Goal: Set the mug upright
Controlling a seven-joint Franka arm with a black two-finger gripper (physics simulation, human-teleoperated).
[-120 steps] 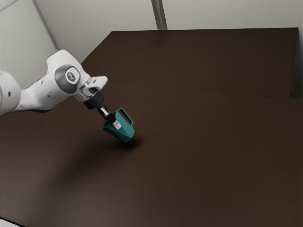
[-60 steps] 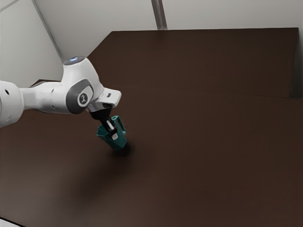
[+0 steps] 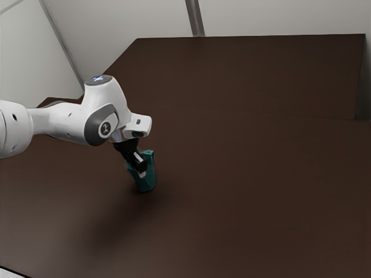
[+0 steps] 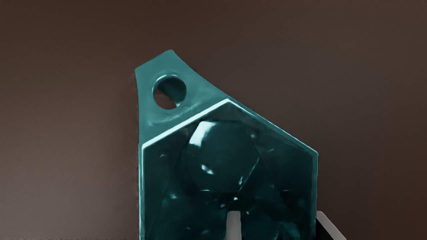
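While the white arm [image 3: 55, 119] enters from the exterior view's left, its forearm runs roughly level, then rises into the rounded wrist joint [image 3: 104, 110], which bears a dark grey band. Beyond this joint, the white hand [image 3: 139, 124] projects toward the exterior view's right, and the black gripper [image 3: 141, 170] slants downward from it, inclined toward the exterior view's right rather than plumb. Its lower end overlaps the near side of the teal mug [image 3: 149, 175] in the exterior view. Whether the fingers are spread or closed on the mug cannot be told.

The mug is located at the table [image 3: 243, 191], somewhat to the exterior view's left of centre, with its mouth uppermost. Its body narrows toward the base and appears close to upright, with a slight lean of the mouth toward the exterior view's left. Whether the base bears fully on the tabletop cannot be determined. A soft shadow [image 3: 116, 214] extends across the brown surface beside it, toward the viewer and the exterior view's left.

In the wrist view, the hand's camera looks down through the mouth of the mug. The angular rim [image 4: 186, 122] is bright along one edge; within it, the inner floor [image 4: 223, 153] forms a smaller polygon with pale highlights. The handle [image 4: 198, 90], pierced by a round opening, projects from the body on the side away from the gripper. Pale walls [image 3: 278, 17] stand behind the table.
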